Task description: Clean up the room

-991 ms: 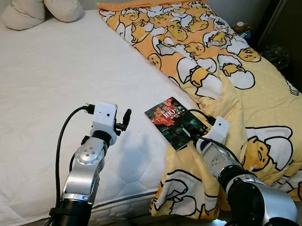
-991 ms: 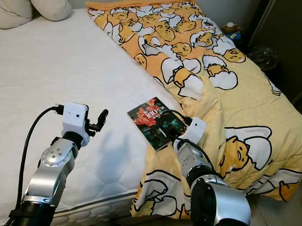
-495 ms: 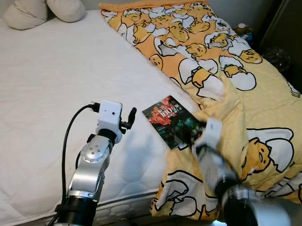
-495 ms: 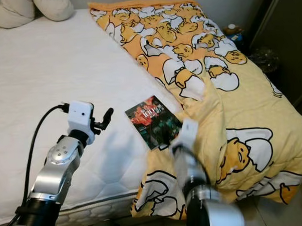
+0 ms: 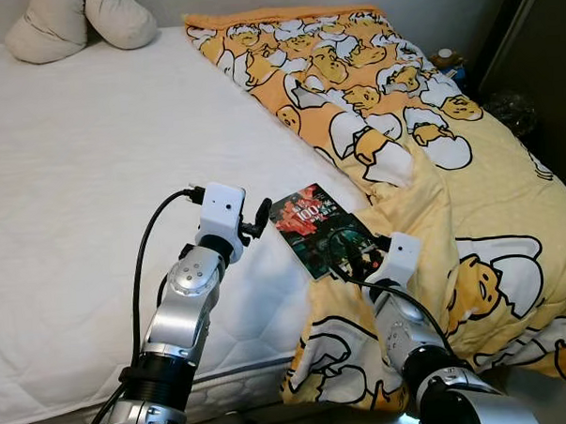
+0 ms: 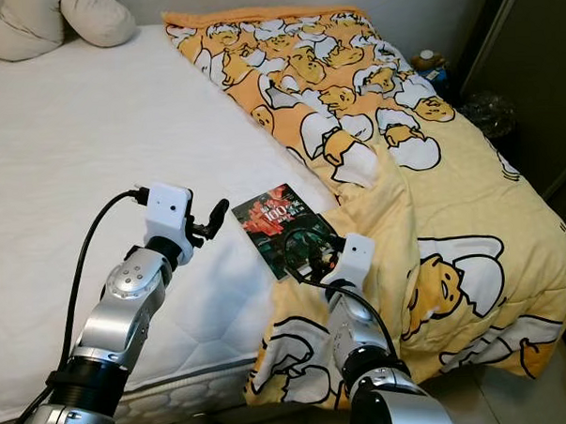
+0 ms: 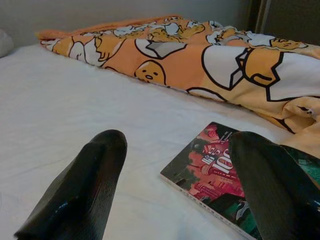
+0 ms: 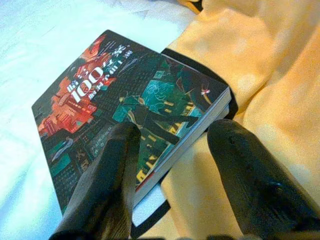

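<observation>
Left gripper (image 7: pixel 170 200) hovers with jaws released over the white bed (image 5: pixel 84 183), the book (image 5: pixel 323 231) lying flat just ahead. Its long axis runs diagonally toward the right gripper (image 8: pixel 172 175), whose spread jaws straddle the near corner. Yellow blanket (image 5: pixel 470 194) bunches against the book's right edge.

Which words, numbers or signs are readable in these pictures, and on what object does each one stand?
"100": large white digits on the cover of the book, which lies on the mattress beside the blanket.
The other characters next to the "100" on the cover are too blurred to read.
The blanket carries cartoon egg figures and no text.
</observation>
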